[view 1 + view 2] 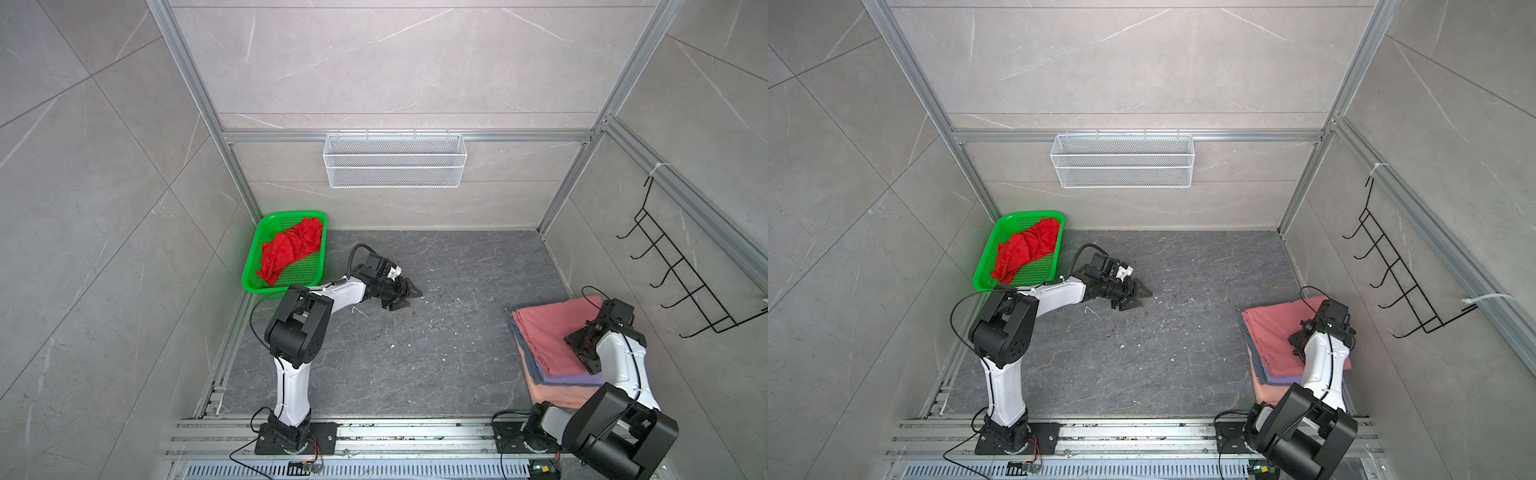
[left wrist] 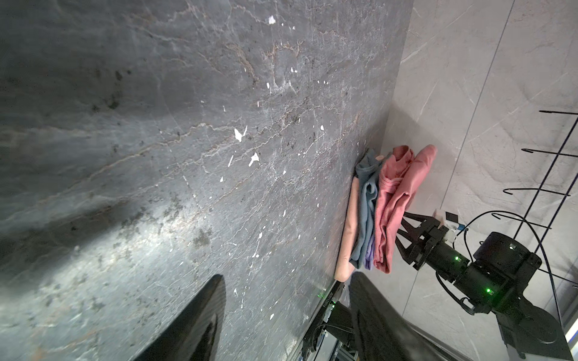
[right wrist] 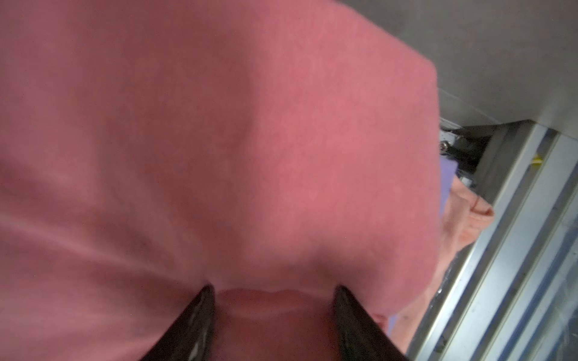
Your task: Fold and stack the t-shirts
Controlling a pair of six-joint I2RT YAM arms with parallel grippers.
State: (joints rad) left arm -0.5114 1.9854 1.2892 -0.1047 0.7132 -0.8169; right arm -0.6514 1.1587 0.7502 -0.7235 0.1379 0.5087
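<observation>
So, four folded tees are stacked at lower right: salmon-pink tee (image 1: 548, 328) on top, then lavender tee, grey-blue tee (image 1: 525, 351), peach tee (image 1: 552, 395). One red tee (image 1: 291, 249) lies crumpled in the green basket (image 1: 305, 270), centre left. Both grippers are spread: left gripper (image 1: 411, 299) empty mid-frame, right gripper (image 1: 582, 349) pressing the salmon-pink top.

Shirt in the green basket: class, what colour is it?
The shirt in the basket is bright red, seen best in a top view.

The salmon-pink t-shirt (image 3: 219, 140) is blurred and cropped in the right wrist view. Under it, the lavender t-shirt (image 1: 573, 380) and the grey-blue t-shirt (image 1: 527, 353) show only edges.
</observation>
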